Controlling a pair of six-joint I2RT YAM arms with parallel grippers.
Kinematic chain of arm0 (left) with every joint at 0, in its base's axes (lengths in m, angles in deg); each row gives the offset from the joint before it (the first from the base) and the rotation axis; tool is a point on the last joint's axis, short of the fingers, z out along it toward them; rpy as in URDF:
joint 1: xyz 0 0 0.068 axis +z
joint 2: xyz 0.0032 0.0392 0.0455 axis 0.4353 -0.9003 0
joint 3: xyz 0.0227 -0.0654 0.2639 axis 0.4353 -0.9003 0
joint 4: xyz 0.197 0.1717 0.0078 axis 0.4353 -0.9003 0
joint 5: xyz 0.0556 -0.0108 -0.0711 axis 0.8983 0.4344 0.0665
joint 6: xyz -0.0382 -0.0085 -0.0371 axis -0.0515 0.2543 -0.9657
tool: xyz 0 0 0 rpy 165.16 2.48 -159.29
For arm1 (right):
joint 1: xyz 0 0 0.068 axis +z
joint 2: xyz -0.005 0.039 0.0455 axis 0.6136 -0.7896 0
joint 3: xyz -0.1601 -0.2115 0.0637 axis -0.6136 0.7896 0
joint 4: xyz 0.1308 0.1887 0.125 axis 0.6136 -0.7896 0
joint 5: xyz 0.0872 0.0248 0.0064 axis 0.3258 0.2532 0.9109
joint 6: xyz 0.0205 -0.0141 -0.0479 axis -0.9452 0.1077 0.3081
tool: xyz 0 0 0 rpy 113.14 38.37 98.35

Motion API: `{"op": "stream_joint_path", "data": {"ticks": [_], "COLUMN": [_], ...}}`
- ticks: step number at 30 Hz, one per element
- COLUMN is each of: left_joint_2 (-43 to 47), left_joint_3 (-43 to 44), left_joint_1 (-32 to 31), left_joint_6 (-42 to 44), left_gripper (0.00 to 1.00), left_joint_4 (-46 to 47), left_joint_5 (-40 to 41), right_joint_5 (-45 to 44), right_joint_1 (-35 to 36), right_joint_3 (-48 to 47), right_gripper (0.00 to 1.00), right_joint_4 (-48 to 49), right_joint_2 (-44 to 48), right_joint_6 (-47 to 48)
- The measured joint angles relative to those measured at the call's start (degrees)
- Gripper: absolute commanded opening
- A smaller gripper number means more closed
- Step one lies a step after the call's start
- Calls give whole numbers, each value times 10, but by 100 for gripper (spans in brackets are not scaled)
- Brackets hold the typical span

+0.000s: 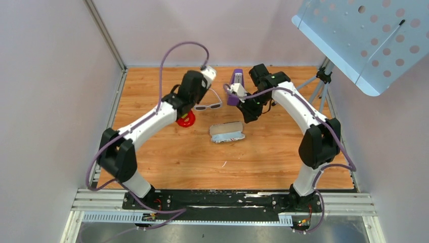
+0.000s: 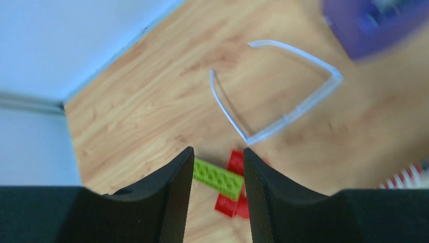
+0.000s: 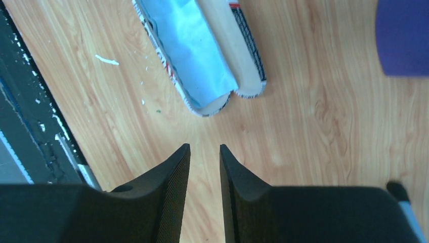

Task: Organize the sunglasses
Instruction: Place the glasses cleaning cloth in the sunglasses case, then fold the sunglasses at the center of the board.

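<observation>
On the left half of the wooden surface (image 1: 167,162), your left fingers (image 2: 179,177) stand released, with a clear gap between them and nothing in it. Through that gap you see a green brick (image 2: 217,178) lying across a red piece (image 2: 233,202) on the wood below.

Just right of those lie the sunglasses (image 1: 208,106), your task's thing: white frame, dark lenses, both thin arms unfolded and pointing toward the far wall. They rest flat on the wood toward the far side, between your two wrists, outside the case and apart from both sets of fingers.

Nearer to you and a little further right, about mid-surface, the stars-and-stripes case (image 1: 227,132) lies open. A light blue cloth (image 3: 195,55) fills one half and the other half shows its pale lining. A small white scrap (image 3: 109,61) lies on the wood on the near side of the case.

Just right of the sunglasses, near the far edge, is a purple object (image 1: 235,86), too blurred in the wrist views for you to tell what it is.

Your right fingers (image 3: 174,172) hang over bare wood just beside the case's right end. They are released too, with a narrower gap and nothing held.

At the far right corner a tripod (image 1: 321,81) stands beneath a perforated metal plate (image 1: 364,40).
</observation>
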Motion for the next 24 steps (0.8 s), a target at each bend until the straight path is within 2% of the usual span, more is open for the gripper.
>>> {"op": "stream_joint_path", "data": {"ticks": [2,5,11,20,24], "left_joint_2": [-62,-133,-236,-325,-340], "left_joint_3": [90,160,195,245,245], "left_joint_1": [45,89,124,128,137], "left_joint_6": [-71,-162,-314,-402,-421], "left_gripper": [43,45,46,45,41], "left_joint_4": [-26,-48,-93,-119,-120], "left_joint_5": [0,2,-17,-18,-15], "right_joint_5": [0,0,-1,3,7], "right_joint_1": [-7,-14,-18,-35,-35], "right_joint_3": [22,67,138,200,207], "right_gripper": [33,34,36,36,36], "right_joint_4": [2,10,24,57,68], "right_joint_2": [29,68,126,160,160], "right_joint_6": [-6,-12,-24,-42,-48]}}
